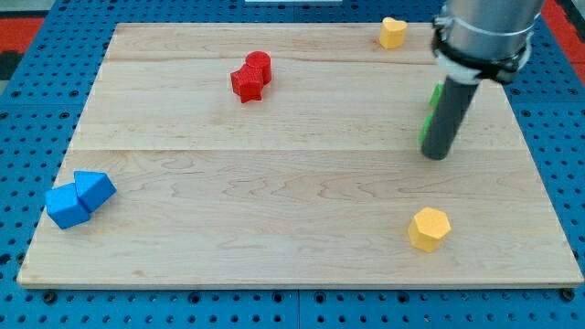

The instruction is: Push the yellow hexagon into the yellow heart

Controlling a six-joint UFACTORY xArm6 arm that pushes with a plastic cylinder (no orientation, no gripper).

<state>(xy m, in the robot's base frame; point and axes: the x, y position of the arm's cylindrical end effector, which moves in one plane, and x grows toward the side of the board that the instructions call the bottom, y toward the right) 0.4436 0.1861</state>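
Nearest the view's bottom, the yellow hexagon (430, 228) is seen below my tip (438, 156), apart and untouched. No jaws are fitted. Far above the tip, the yellow heart (393, 33) is unreached; the whole push is judged outstanding.

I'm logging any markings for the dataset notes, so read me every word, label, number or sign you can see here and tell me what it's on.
None: no readable text shows on the wooden board, the yellow hexagon, the yellow heart, the red blocks, the blue blocks or the rod above my tip.
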